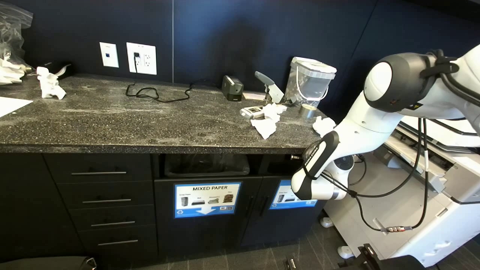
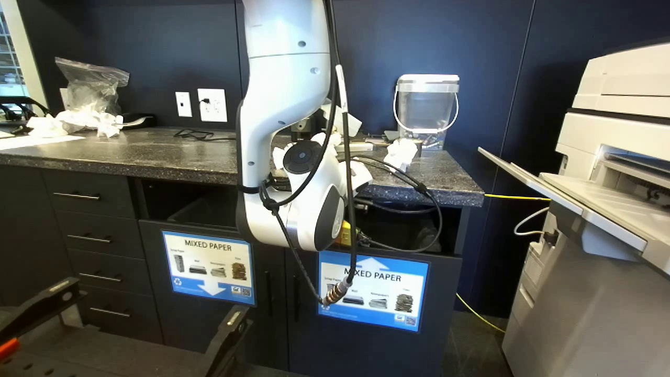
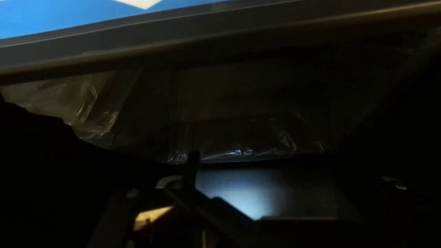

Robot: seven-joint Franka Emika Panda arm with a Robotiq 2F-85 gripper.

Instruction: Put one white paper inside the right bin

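My gripper point(image 3: 272, 162) reaches into the dark slot of the right bin point(image 2: 447, 235), below the countertop. One dark finger point(image 3: 193, 165) stands out against a lit bluish panel. The far finger is lost in shadow, but a wide gap shows with no paper in it. In both exterior views the fingers are hidden by the arm and cabinet. White paper wads lie on the counter: one point(image 1: 324, 125) near its right end, another point(image 1: 268, 120) beside a stapler-like device, and one point(image 1: 48, 84) at the left. In the wrist view, clear plastic liner point(image 3: 93, 103) lines the bin; no white paper shows there.
The bin's front rim point(image 3: 206, 39) crosses the top of the wrist view, under a blue sign. Above the arm's wrist is the counter edge point(image 2: 434, 196). A left bin slot point(image 1: 206, 165), a clear bucket point(image 2: 426, 104) and a large printer point(image 2: 586, 235) stand around. Cables hang from the arm.
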